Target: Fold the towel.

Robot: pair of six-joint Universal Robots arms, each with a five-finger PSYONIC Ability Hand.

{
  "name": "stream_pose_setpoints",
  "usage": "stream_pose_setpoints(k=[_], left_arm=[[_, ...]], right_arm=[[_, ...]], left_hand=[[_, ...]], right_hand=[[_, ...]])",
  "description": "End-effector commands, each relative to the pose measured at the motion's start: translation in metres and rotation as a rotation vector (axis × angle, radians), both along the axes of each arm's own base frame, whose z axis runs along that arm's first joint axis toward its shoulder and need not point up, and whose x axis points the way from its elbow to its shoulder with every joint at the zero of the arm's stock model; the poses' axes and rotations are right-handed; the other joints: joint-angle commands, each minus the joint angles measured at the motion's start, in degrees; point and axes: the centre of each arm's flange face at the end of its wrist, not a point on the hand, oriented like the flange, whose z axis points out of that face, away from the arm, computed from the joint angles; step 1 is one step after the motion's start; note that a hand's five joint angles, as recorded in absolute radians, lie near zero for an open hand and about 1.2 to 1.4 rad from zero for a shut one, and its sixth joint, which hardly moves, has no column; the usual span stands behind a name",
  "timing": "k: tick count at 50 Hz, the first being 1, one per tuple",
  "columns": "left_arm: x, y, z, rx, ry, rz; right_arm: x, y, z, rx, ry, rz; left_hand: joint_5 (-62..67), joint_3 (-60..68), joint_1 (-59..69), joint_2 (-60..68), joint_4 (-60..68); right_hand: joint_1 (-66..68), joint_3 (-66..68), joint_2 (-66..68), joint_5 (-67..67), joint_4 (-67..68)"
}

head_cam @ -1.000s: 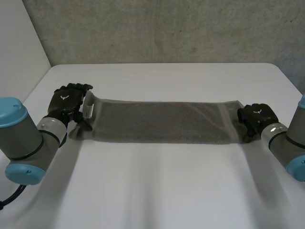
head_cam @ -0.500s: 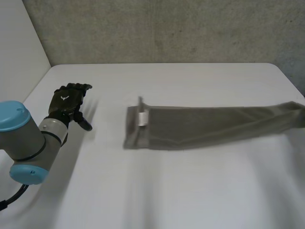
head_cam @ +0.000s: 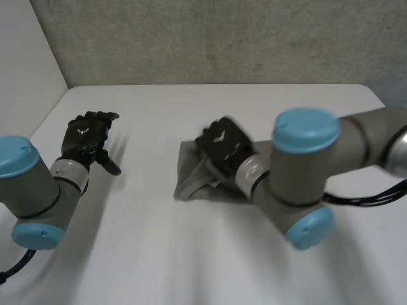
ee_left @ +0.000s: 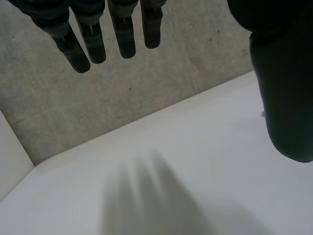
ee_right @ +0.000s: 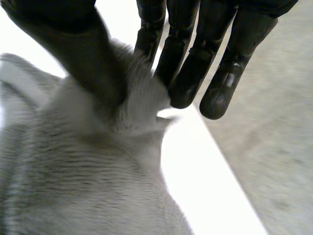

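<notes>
- towel (head_cam: 189, 173) is seen bunched on the table (head_cam: 191, 254); long axis crosswise;
- right hand (head_cam: 222, 143) is moving above it, cloth pinched between thumb and fingers;
- left hand (head_cam: 86, 136) is held spread, well apart from its free end

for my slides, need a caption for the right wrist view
Right hand pinches a bunch of grey towel between thumb and fingers

towel (head_cam: 188, 179): 1 | hands: 2, left hand (head_cam: 86, 138) and right hand (head_cam: 222, 145) | table (head_cam: 191, 254): 1
</notes>
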Motion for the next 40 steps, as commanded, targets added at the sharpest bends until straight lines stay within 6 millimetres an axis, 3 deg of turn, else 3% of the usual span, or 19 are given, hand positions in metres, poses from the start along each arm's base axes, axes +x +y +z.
stream_pose_setpoints(k=[1,3,5,6,8,9,11,19,23,25,26,27,28,29,30,36,38,40], left_arm=[[-0.001,0.001,-0.002,0.005,-0.002,-0.005],[-0.002,0.001,-0.003,0.007,-0.002,-0.008],[-0.002,0.001,-0.003,0.007,-0.002,-0.008],[-0.002,0.001,-0.003,0.007,-0.002,-0.008],[-0.002,0.001,-0.002,0.005,-0.001,-0.008],[-0.002,0.001,-0.002,0.005,-0.001,-0.008],[-0.002,0.001,-0.003,0.008,-0.002,-0.008],[-0.005,0.004,-0.005,0.013,-0.006,-0.019],[-0.018,0.014,-0.007,0.011,-0.033,-0.06],[-0.02,0.016,-0.008,0.009,-0.042,-0.067],[-0.02,0.016,-0.008,0.009,-0.042,-0.067],[-0.021,0.019,-0.007,0.008,-0.049,-0.076],[-0.022,0.021,-0.007,0.005,-0.053,-0.081],[-0.022,0.021,-0.007,0.005,-0.053,-0.081],[-0.023,0.022,-0.007,0.005,-0.056,-0.084],[-0.028,0.028,-0.002,-0.006,-0.053,-0.102],[-0.028,0.028,0.002,-0.016,-0.051,-0.102],[-0.028,0.029,0.007,-0.03,-0.047,-0.101]], right_arm=[[-0.001,-0.002,-0.017,0.043,-0.014,-0.028],[-0.006,-0.004,-0.011,0.055,-0.031,-0.057],[-0.029,-0.02,0.003,0.068,-0.066,-0.154],[-0.029,-0.02,0.003,0.068,-0.066,-0.155],[-0.067,-0.036,0.002,0.121,-0.076,-0.263],[-0.067,-0.037,0.002,0.121,-0.076,-0.263],[-0.097,-0.041,-0.005,0.16,-0.064,-0.34],[-0.143,-0.046,-0.042,0.247,-0.022,-0.44],[-0.153,-0.049,-0.049,0.255,-0.029,-0.456],[-0.156,-0.051,-0.051,0.257,-0.035,-0.455],[-0.156,-0.051,-0.051,0.257,-0.035,-0.455],[-0.156,-0.052,-0.05,0.257,-0.04,-0.455],[-0.156,-0.052,-0.05,0.257,-0.04,-0.455],[-0.158,-0.054,-0.05,0.255,-0.047,-0.462],[-0.16,-0.056,-0.049,0.252,-0.052,-0.47],[-0.162,-0.062,-0.034,0.216,-0.073,-0.477],[-0.159,-0.065,-0.017,0.171,-0.102,-0.47],[-0.157,-0.067,-0.011,0.156,-0.109,-0.467]], left_hand=[[-12.27,-3.61,-4.62,-4.66,-4.84],[-12.27,-3.61,-4.62,-4.66,-4.84],[-12.27,-3.61,-4.62,-4.66,-4.84],[-12.27,-3.61,-4.62,-4.66,-4.84],[-12.27,-3.61,-4.62,-4.66,-4.84],[-12.27,-3.61,-4.62,-4.66,-4.84],[-12.27,-3.61,-4.62,-4.66,-4.84],[-12.27,-3.61,-4.62,-4.66,-4.84],[-12.44,-3.78,-4.79,-4.82,-5.01],[-12.44,-3.78,-4.79,-4.82,-5.01],[-12.44,-3.78,-4.79,-4.82,-5.01],[-12.44,-3.78,-4.79,-4.82,-5.01],[-12.44,-3.78,-4.79,-4.82,-5.01],[-12.44,-3.78,-4.79,-4.82,-5.01],[-12.44,-3.78,-4.79,-4.82,-5.01],[-12.44,-3.78,-4.79,-4.82,-5.01],[-12.44,-3.78,-4.79,-4.82,-5.01],[-12.44,-3.78,-4.79,-4.82,-5.01]], right_hand=[[-45.63,-47.29,-46.07,-46.24,-47.33],[-45.63,-47.29,-46.07,-46.24,-47.33],[-45.63,-47.29,-46.07,-46.24,-47.33],[-45.63,-47.29,-46.07,-46.24,-47.33],[-45.63,-47.29,-46.07,-46.24,-47.33],[-45.63,-47.29,-46.07,-46.24,-47.33],[-45.63,-47.29,-46.07,-46.24,-47.33],[-45.63,-47.29,-46.07,-46.24,-47.33],[-45.63,-47.29,-46.07,-46.24,-47.33],[-18.64,-20.29,-19.08,-19.25,-20.34],[-18.46,-20.12,-18.9,-19.07,-20.17],[0.52,-1.14,0.08,-0.09,-1.18],[0.71,-0.94,0.27,0.1,-0.99],[20.03,18.37,19.59,19.42,18.33],[24.33,22.67,23.89,23.72,22.63],[24.37,22.71,23.93,23.76,22.67],[24.37,22.71,23.93,23.76,22.67],[24.37,22.71,23.93,23.76,22.67]])
